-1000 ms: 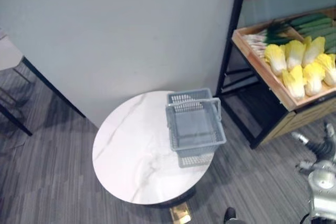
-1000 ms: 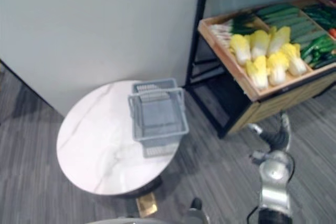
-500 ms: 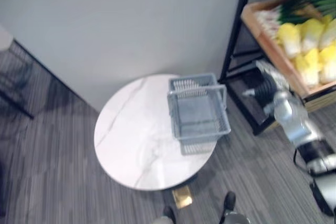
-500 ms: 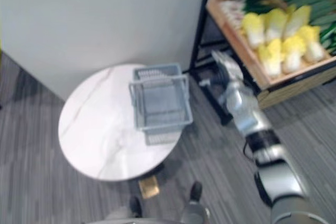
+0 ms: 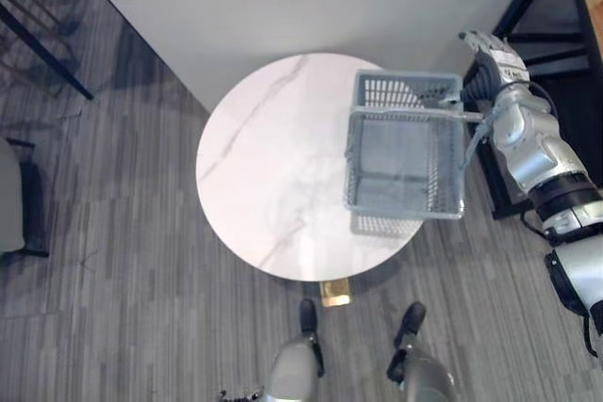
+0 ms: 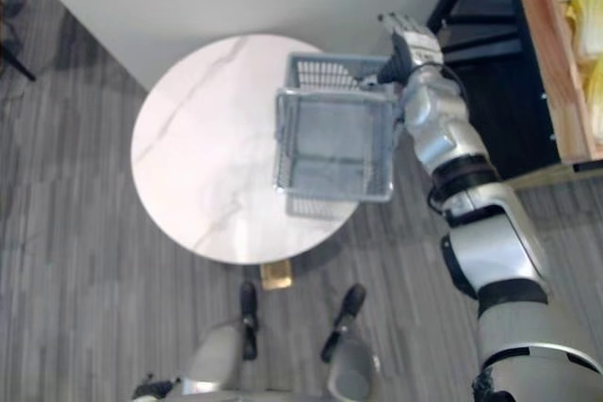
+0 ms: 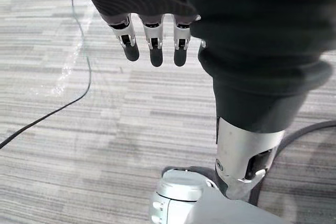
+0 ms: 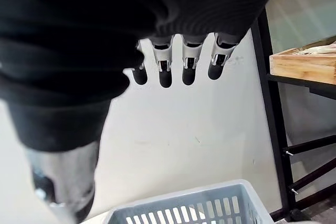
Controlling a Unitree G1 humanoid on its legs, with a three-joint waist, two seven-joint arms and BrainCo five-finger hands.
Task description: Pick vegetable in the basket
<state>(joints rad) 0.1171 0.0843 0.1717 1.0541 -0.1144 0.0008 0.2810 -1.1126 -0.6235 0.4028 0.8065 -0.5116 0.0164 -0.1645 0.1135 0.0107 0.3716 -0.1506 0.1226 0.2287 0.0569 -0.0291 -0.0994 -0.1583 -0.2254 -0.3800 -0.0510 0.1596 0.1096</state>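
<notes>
By the grey basket (image 6: 325,72), the right hand (image 6: 407,40) is held straight-fingered and empty; napa cabbages (image 6: 592,21) are shelved further to its right, nearest that hand.

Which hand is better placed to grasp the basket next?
Probably the right: the right hand hovers open beside the far right corner of the basket on the table, while the left hand hangs over the floor.

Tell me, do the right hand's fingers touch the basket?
Apart. In the right wrist view the right hand holds its fingers straight, and bare wall shows between their tips and the basket rim.
</notes>
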